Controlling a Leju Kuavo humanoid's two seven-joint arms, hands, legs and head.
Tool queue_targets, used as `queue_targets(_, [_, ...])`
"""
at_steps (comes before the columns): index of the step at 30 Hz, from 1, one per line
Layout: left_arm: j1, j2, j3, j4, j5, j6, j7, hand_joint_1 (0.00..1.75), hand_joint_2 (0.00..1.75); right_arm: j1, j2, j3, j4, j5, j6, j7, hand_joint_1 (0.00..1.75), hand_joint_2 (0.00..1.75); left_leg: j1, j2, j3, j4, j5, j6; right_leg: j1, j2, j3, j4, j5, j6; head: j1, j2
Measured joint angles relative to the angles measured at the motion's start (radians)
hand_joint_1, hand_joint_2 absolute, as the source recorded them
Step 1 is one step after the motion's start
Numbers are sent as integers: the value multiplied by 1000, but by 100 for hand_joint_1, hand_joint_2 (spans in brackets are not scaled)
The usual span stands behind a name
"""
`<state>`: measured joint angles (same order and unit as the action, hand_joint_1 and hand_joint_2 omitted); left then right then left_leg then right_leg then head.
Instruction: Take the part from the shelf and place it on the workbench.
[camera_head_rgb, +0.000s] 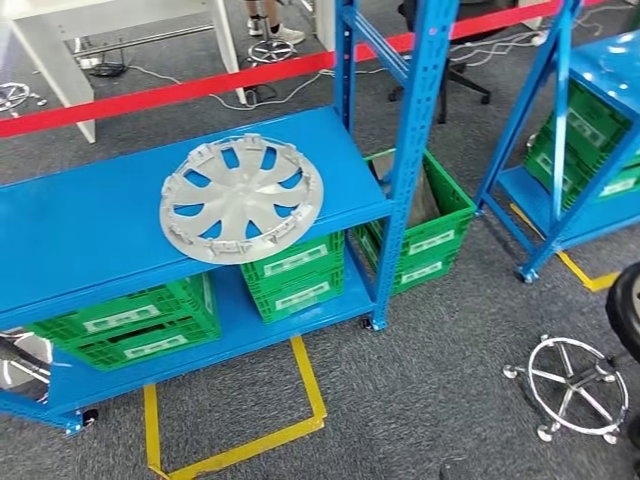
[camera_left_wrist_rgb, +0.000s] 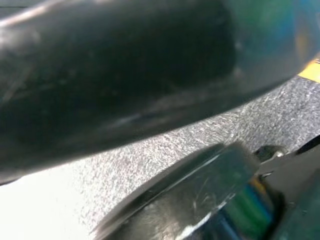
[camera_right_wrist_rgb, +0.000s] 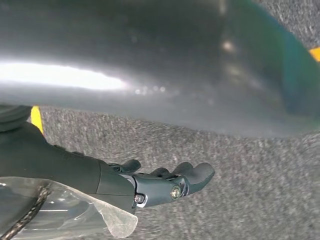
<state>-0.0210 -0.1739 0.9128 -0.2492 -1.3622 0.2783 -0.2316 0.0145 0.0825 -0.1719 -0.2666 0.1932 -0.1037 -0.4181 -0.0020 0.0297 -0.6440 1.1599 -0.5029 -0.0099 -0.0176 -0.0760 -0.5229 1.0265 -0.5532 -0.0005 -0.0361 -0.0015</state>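
Note:
The part is a silver wheel cover (camera_head_rgb: 241, 197) lying flat on the upper blue shelf board (camera_head_rgb: 90, 230), close to the board's front edge and a little right of its middle. My right hand (camera_right_wrist_rgb: 162, 182) hangs low over the grey carpet, far from the shelf, its dark fingers stretched out with nothing in them. A shiny metal object shows at the lower left of the head view, below the shelf board's level.
Green crates (camera_head_rgb: 294, 275) fill the lower shelf level, and two more (camera_head_rgb: 423, 230) sit right of the blue upright (camera_head_rgb: 411, 150). A second blue rack (camera_head_rgb: 573, 130) stands at the right. A chrome chair base (camera_head_rgb: 570, 385) lies on the carpet; yellow tape (camera_head_rgb: 309, 385) marks the floor.

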Motion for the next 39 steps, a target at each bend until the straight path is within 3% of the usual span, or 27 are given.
queue_targets(2, [-4, 1, 0, 0, 1, 3, 0, 0, 0, -1, 0, -3, 0, 1, 2, -2, 0, 0, -14, 50, 50, -101, 28, 17, 5, -24, 6, -1, -9, 9, 0, 0])
queue_targets(3, [-5, 1, 0, 0, 2, 4, 0, 0, 0, -1, 1, -4, 1, 1, 4, -2, 0, 0, -19, 61, 57, -118, 25, 22, 7, -36, 11, -3, -12, 13, 0, 0])
queue_targets(5, [-3, 1, 0, 0, 2, 6, 0, 0, 0, -6, 1, -4, 1, 3, 6, -3, 0, 0, -19, 42, 59, -127, 25, 29, 8, -54, 21, -8, -16, 23, -1, 0])
queue_targets(6, [0, 1, 0, 0, 3, 6, 0, 0, 0, -9, 1, -5, 1, 4, 6, -4, 0, 0, -16, 29, 62, -134, 29, 34, 7, -38, 25, -6, -23, 28, 0, 0])
queue_targets(8, [0, 0, 0, 0, 4, 6, 0, 0, 0, -12, 1, -5, 1, 5, 6, -6, 0, 0, -7, 3, 69, -147, 36, 42, 3, 23, -2, 53, -61, 36, 4, 0])
queue_targets(9, [-1, -1, 0, 0, 5, 6, 0, 0, 0, -11, 1, -5, 2, 6, 5, -6, 0, 0, -6, -10, 69, -148, 36, 45, 2, 54, -31, 111, -89, 38, 6, 0])
queue_targets(11, [-3, -5, 0, 0, 6, 6, 0, 0, 0, -7, 1, -6, 4, 7, 5, -5, 0, 0, -5, -42, 68, -147, 35, 49, 2, 71, -100, 232, -129, 41, 8, 0])
queue_targets(12, [-1, -6, 0, 0, 7, 6, 0, 0, 0, -6, 1, -7, 4, 8, 5, -5, 0, 0, -5, -57, 70, -147, 35, 49, 1, 73, -121, 256, -123, 42, 8, 0])
queue_targets(13, [0, -7, 0, 0, 8, 6, 0, 0, 0, -5, 1, -8, 5, 8, 5, -5, 0, 0, -5, -73, 71, -146, 34, 48, 0, 75, -124, 241, -96, 44, 7, 0])
queue_targets(14, [1, -7, 0, 0, 9, 6, 0, 0, 0, -5, 1, -9, 5, 8, 5, -5, 0, 0, -4, -88, 73, -144, 32, 45, -2, 81, -109, 192, -54, 45, 7, 0])
queue_targets(16, [1, -8, 0, 0, 10, 5, 0, 0, 0, -5, 1, -12, 6, 9, 5, -5, 0, 0, -2, -116, 73, -136, 26, 36, -9, 129, -62, 69, 12, 45, 8, 0])
queue_targets(18, [0, -9, 0, 0, 12, 5, 0, 0, 0, -5, 2, -13, 8, 10, 4, -5, 0, 0, -1, -141, 65, -130, 25, 24, -13, 168, -35, 13, 21, 38, 8, 0])
queue_targets(20, [2, -10, 1, 0, 19, 11, 0, 0, 0, -5, 4, -14, 9, 12, 1, -5, 0, 0, 3, -164, 57, -130, 29, 12, -11, 155, -28, 7, 20, 26, 8, 0])
queue_targets(21, [5, -14, 1, 0, 23, 17, 1, 0, 0, -5, 5, -16, 9, 12, 0, -5, 0, 0, 3, -156, 54, -126, 27, 6, -11, 142, -25, 4, 22, 19, 7, 0])
queue_targets(23, [5, -21, 2, 0, 30, 28, 3, 0, 0, -6, 7, -20, 9, 14, -3, -6, 0, 0, 1, -106, 30, -73, -3, -4, -13, 114, -17, -2, 22, 5, 1, 0])
queue_targets(25, [2, -29, 2, 0, 33, 32, 6, 0, 0, -4, 7, -22, 9, 15, -3, -6, 0, 0, 2, -53, -29, 50, -61, -12, -9, 82, -11, -3, 17, -3, -5, 0])
queue_targets(27, [2, -35, 2, 0, 33, 33, 6, 0, 0, -1, 7, -23, 9, 16, -3, -6, 0, 0, 5, -39, -78, 145, -88, -15, -6, 49, -6, -3, 11, -5, -5, 0])
queue_targets(28, [4, -37, 3, 0, 33, 34, 6, 0, 0, -1, 7, -25, 9, 16, -3, -6, 0, 0, 5, -36, -78, 145, -74, -13, -5, 35, -3, -3, 7, -5, -5, 0])
queue_targets(30, [7, -41, 3, 0, 33, 35, 6, 0, 0, -2, 8, -27, 9, 16, -3, -6, 0, 0, 2, -18, -25, 39, -7, -3, -2, 11, 7, -4, 0, -3, -5, 0])
queue_targets(32, [4, -42, 3, 0, 33, 38, 6, 0, 0, -3, 9, -28, 9, 16, -3, -6, 0, 0, -10, 24, 37, -79, 30, 13, 2, -11, 13, -4, -11, 6, -5, 0])
queue_targets(34, [2, -43, 3, -1, 33, 39, 6, 0, 0, -4, 11, -29, 9, 16, -3, -6, 0, 0, -20, 40, 56, -119, 25, 23, 6, -34, 17, -8, -19, 15, -3, 0])
queue_targets(36, [6, -45, 3, -1, 33, 41, 7, 0, 0, -10, 12, -30, 9, 16, -3, -6, 0, 0, -17, 18, 61, -130, 28, 31, 6, -46, 34, -13, -25, 24, -1, 0])
queue_targets(38, [9, -47, 3, -1, 34, 42, 7, 0, 0, -14, 12, -30, 9, 16, -3, -6, 0, 0, -9, -3, 71, -145, 35, 41, 5, -4, 26, 23, -52, 32, 4, 0])
queue_targets(39, [8, -49, 3, -1, 34, 43, 7, 0, 0, -14, 12, -30, 9, 16, -3, -7, 0, 0, -6, -15, 74, -149, 37, 44, 4, 28, -1, 73, -76, 34, 7, 0])
